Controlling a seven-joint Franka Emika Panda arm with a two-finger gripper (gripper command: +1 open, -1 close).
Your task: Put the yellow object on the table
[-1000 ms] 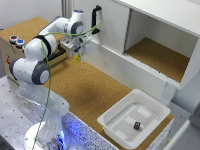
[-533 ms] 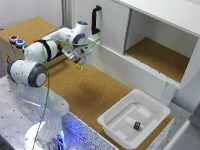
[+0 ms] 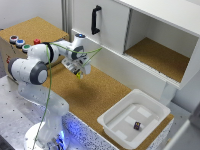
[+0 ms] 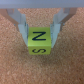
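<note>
— Where was the yellow object [image 4: 39,43] when you looked?

— Clamped in the gripper [image 3: 80,73]. From the wrist view I saw the two pale fingers [image 4: 21,26] pressed against its opposite sides, and the block sat between them with a black "N" on its upper face and an "S" on the face below.

— Was it down on the table [image 3: 95,97] at that point?

— No. The speckled cork filled the whole background behind the block, but the block hung clear of it. From the exterior view only a small yellow spot showed at the fingertips, well above the cork.

— And where was that, relative to the white bin [image 3: 122,131]?

— Well apart from it, toward the exterior view's left and farther back, near the front of the white cabinet [image 3: 112,25] with the black handle [image 3: 94,19]. The bin itself sat at the near end of the table with a small dark cube [image 3: 137,125] inside.

— Anything else near the arm?

— A thin green cable [image 3: 91,51] looped past the wrist, and some coloured buttons [image 3: 20,42] sat on a box behind the arm
</note>
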